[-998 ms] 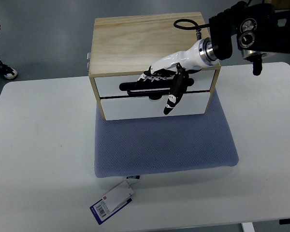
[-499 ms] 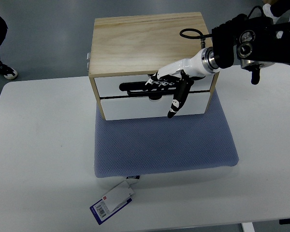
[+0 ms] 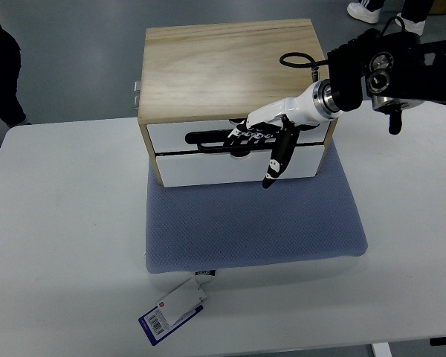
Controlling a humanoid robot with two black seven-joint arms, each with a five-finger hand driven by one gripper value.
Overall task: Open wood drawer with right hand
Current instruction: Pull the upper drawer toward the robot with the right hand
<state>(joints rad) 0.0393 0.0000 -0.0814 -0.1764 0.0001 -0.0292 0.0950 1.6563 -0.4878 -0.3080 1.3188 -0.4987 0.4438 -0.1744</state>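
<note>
White table (image 3: 59, 223), blue pad (image 3: 253, 223) on it. Wood drawer box (image 3: 223, 71) stands on pad's far edge: pale top, two white fronts, black handle (image 3: 208, 137) on upper drawer. My right hand (image 3: 267, 134) at handle, fingers (image 3: 245, 135) curled around it, thumb hanging down.

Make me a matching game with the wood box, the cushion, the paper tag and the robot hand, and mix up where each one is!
Things:
1. wood box
2. blue cushion
3. paper tag
4. right robot hand

Places:
A. lying on the white table at the cushion's near edge
B. at the black handle of the top drawer
C. standing on the cushion's far end
D. flat on the table, under the box

Pairs: 1-C, 2-D, 3-A, 4-B
</note>
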